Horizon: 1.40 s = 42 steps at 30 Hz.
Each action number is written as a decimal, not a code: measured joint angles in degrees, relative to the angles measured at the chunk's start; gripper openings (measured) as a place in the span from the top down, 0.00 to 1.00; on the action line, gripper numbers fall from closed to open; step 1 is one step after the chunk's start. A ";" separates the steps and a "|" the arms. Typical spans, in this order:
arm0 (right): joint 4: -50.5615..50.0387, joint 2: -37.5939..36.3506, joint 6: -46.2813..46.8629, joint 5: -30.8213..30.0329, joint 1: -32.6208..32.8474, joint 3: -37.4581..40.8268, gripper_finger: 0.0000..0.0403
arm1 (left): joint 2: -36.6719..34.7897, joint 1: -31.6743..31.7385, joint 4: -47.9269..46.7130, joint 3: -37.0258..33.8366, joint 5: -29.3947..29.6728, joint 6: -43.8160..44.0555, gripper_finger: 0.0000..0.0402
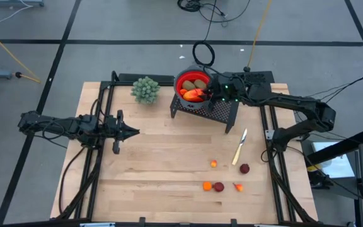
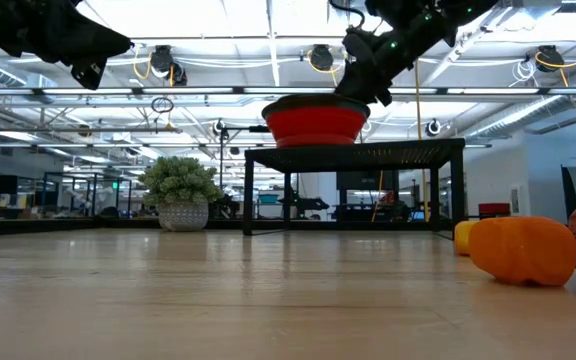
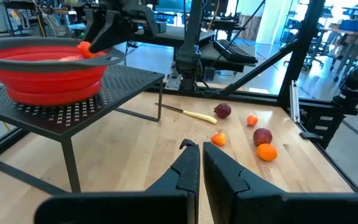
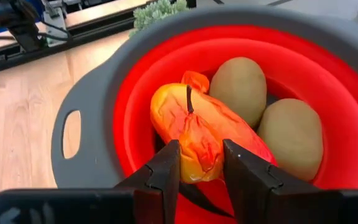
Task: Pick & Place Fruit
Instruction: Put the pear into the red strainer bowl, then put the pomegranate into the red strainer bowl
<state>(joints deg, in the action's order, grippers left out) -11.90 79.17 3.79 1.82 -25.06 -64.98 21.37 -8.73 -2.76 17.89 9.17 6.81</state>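
A red bowl (image 1: 183, 81) with a grey rim stands on a black mesh stand (image 1: 222, 112) at the table's far side. Two olive-brown ovals (image 4: 238, 84) and the longer red-orange piece (image 4: 191, 121) lie in it. My right gripper (image 4: 201, 171) hangs over the bowl's near right side, part open around that piece. Small orange bits (image 1: 213, 164) and dark-red bits (image 1: 244, 168) lie on the near right of the table. My left gripper (image 1: 131, 131) waits shut above the table's left half, touching nothing. My right gripper has the red-orange piece's near end (image 4: 201, 152) between the two part-open fingers (image 4: 166, 171), coming slanting down from the table's right. The rest of the piece lies in the bowl against one oval; whether the near end is raised, I cannot tell.
A green bushy plant ball (image 1: 145, 89) sits left of the stand. A knife with a pale handle (image 1: 239, 147) lies on the wood right of centre, near the small bits. The wood between the left gripper and the bits is bare. Black frame rails run along both table sides.
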 joint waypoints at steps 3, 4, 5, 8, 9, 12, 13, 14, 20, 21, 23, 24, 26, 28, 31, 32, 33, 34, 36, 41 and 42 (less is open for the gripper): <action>-0.20 0.01 -0.01 0.45 0.02 -0.01 0.75 | 0.00 0.00 0.00 0.00 0.00 -0.06 0.95; -0.13 -0.01 -0.01 1.50 0.02 0.00 0.75 | 0.00 0.01 0.00 0.00 0.00 -0.05 0.95; -0.05 0.01 0.00 2.22 0.02 0.00 0.75 | 0.00 0.01 0.00 0.00 0.00 -0.07 0.95; -0.01 0.01 0.00 3.00 0.02 0.01 0.75 | 0.00 0.01 0.00 0.00 0.00 -0.07 0.95; -0.01 0.01 0.00 3.00 0.02 -0.01 0.75 | 0.00 0.02 0.00 0.00 0.00 -0.07 0.95; -0.01 0.01 -0.01 3.00 0.02 0.01 0.75 | 0.00 0.02 0.00 0.00 0.01 -0.09 0.95; -0.01 0.01 0.00 3.00 0.02 0.01 0.75 | 0.00 0.01 0.00 0.00 0.00 -0.09 0.95; -0.01 0.01 -0.01 3.00 0.02 0.01 0.75 | 0.00 0.02 0.00 0.00 0.00 -0.11 0.95; -0.01 0.01 0.00 3.00 0.02 0.01 0.74 | 0.00 0.02 0.00 0.00 0.00 -0.13 0.95; -0.01 0.01 0.01 3.00 0.02 0.01 0.73 | 0.00 0.01 0.00 0.00 0.00 -0.13 0.95; -0.01 0.01 0.01 3.00 0.02 0.01 0.71 | 0.00 0.02 0.00 0.00 0.00 -0.14 0.95; -0.01 0.01 0.00 3.00 0.02 0.01 0.69 | 0.00 0.02 0.00 0.00 0.00 -0.13 0.95; -0.01 0.01 0.01 3.00 0.02 0.01 0.65 | 0.00 0.00 0.00 0.00 0.00 -0.15 0.95; 0.04 0.01 0.01 2.98 0.02 0.01 0.62 | 0.00 0.02 0.00 0.00 0.00 -0.15 0.95; 0.01 -0.29 0.01 2.98 0.02 0.01 0.58 | 0.00 0.01 0.00 0.00 0.00 -0.15 0.95; -0.17 -0.85 0.01 2.98 0.02 0.03 0.57 | 0.00 0.01 0.00 0.00 0.00 -0.15 0.95; -0.15 -1.62 0.01 2.97 0.02 0.06 0.57 | 0.00 0.01 0.00 0.00 0.00 -0.15 0.95; 0.18 -2.55 0.10 2.89 0.09 0.06 0.56 | 0.00 0.02 0.00 0.00 0.00 -0.15 0.95; -0.10 -4.86 1.73 2.78 0.72 0.04 0.56 | 0.00 0.00 0.00 0.00 0.00 -0.13 0.95; -6.43 -11.46 2.54 2.44 4.38 0.04 0.64 | -0.01 0.02 -0.02 0.00 0.00 0.37 0.95; -8.06 -12.59 2.56 2.05 5.44 0.04 0.66 | 0.00 0.02 -0.02 0.00 -0.01 0.38 0.95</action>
<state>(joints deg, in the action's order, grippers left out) -19.96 66.58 6.35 3.86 -19.62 -64.95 21.37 -8.71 -2.79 17.89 9.16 7.19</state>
